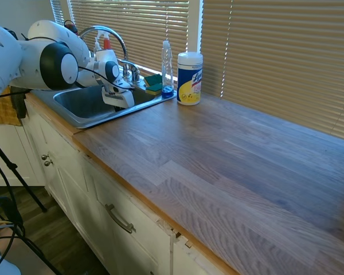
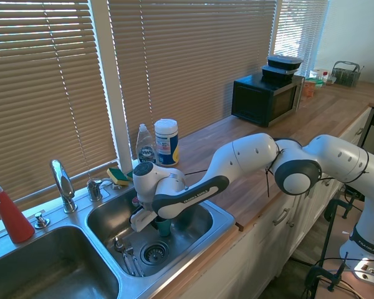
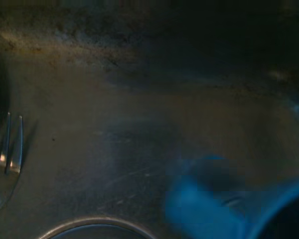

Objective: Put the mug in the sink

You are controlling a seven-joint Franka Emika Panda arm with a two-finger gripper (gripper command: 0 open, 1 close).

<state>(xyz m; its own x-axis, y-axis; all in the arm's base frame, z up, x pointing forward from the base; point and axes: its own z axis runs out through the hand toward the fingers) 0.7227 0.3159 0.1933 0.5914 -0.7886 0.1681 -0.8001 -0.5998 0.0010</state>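
Gripper (image 2: 154, 219) down inside the right basin of the sink (image 2: 221, 219), fingers themselves hidden behind the white hand, so width cannot be told. Mug (image 2: 164, 225) just under that hand, upright as far as visible, long axis vertical, low in the basin and close above the floor; blurred teal rim in the wrist view, mouth seemingly up. Tight on the near side by drain (image 2: 154, 252) and forks (image 2: 129, 259); basin walls all round, freer steel toward the counter (image 2: 311, 121) side.
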